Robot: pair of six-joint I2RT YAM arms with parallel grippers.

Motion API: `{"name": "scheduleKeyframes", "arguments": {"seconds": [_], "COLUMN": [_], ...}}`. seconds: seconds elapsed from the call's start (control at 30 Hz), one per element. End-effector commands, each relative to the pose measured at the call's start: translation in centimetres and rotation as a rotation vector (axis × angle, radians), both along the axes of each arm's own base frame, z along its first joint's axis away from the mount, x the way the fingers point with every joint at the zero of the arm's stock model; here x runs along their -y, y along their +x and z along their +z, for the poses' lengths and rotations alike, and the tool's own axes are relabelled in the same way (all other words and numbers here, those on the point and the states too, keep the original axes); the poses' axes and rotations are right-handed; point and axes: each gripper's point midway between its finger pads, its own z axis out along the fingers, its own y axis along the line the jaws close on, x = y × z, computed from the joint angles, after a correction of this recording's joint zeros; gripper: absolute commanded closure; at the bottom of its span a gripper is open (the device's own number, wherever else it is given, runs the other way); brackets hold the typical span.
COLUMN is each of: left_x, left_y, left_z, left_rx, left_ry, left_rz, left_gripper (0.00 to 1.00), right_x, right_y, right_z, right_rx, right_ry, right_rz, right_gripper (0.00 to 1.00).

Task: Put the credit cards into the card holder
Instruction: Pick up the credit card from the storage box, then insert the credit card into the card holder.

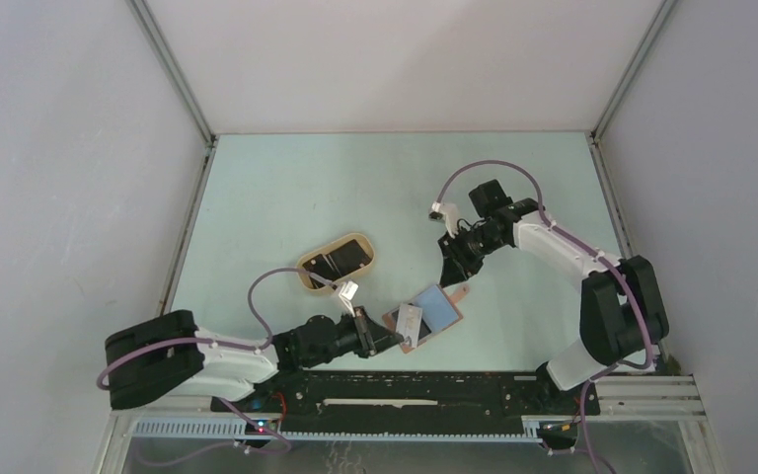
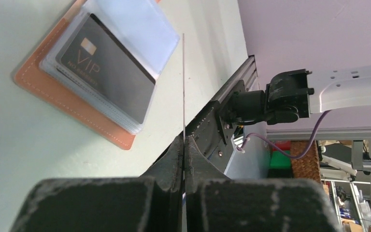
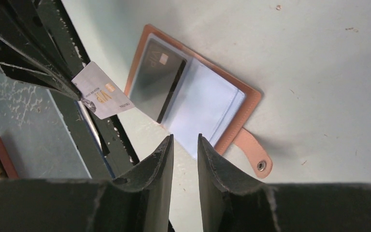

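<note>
The card holder (image 1: pixel 441 306) lies open near the table's front, reddish-brown outside with light blue pockets (image 3: pixel 200 104) and a snap tab (image 3: pixel 253 155). A black credit card (image 2: pixel 107 72) sits in its left pocket (image 3: pixel 157 84). My left gripper (image 2: pixel 184 143) is shut on a pale credit card, seen edge-on as a thin line (image 2: pixel 183 87) and flat-on in the right wrist view (image 3: pixel 101 96); the card hangs over the holder's left half. My right gripper (image 3: pixel 184 141) stands open and empty above the holder's far edge (image 1: pixel 451 272).
A tan oval tray (image 1: pixel 306 269) with dark cards (image 1: pixel 341 259) in it stands left of the holder. The black mounting rail (image 1: pixel 434 387) runs along the table's front edge, just to the near side of the left gripper. Walls close the table on three sides.
</note>
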Motion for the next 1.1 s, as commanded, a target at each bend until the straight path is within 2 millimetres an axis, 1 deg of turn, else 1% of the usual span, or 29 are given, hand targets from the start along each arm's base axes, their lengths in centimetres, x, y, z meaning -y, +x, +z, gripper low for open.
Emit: {"name": "scheduleKeyframes", "arguments": {"seconds": [0.0, 0.17, 0.33, 0.37, 0.5, 0.63, 0.77, 0.9, 1.07], "left_x": [1.0, 1.3, 1.9, 1.9, 2.6, 3.1, 3.1, 2.7, 2.9], "left_y": [0.3, 0.4, 0.5, 0.5, 0.6, 0.8, 1.0, 1.1, 0.9], "left_z": [1.2, 0.0, -0.8, -1.3, -1.6, -2.8, -3.2, -3.5, -4.0], "left_rx": [-0.021, -0.067, -0.107, -0.120, -0.157, -0.222, -0.243, -0.276, -0.345], "left_ry": [-0.075, -0.073, -0.094, -0.089, -0.129, -0.129, -0.129, -0.128, -0.139], "left_rz": [0.017, 0.025, 0.032, 0.036, 0.041, 0.057, 0.074, 0.102, 0.108], "left_gripper": [1.00, 1.00, 1.00, 1.00, 1.00, 1.00, 1.00, 1.00, 1.00], "right_x": [0.4, 0.6, 0.7, 0.8, 0.9, 1.2, 1.3, 1.2, 1.2], "right_y": [1.2, 1.6, 1.9, 1.9, 2.2, 2.7, 3.1, 2.9, 2.3], "right_z": [-0.9, -1.7, -2.3, -2.5, -3.0, -3.8, -4.7, -5.7, -6.6], "right_rx": [0.018, 0.009, 0.003, 0.002, -0.005, -0.005, -0.021, -0.056, -0.116], "right_ry": [-0.042, -0.064, -0.084, -0.087, -0.106, -0.137, -0.158, -0.166, -0.180], "right_rz": [-0.040, -0.055, -0.065, -0.067, -0.078, -0.104, -0.128, -0.127, -0.110], "right_gripper": [0.67, 0.67, 0.67, 0.67, 0.67, 0.66, 0.66, 0.66, 0.67]}}
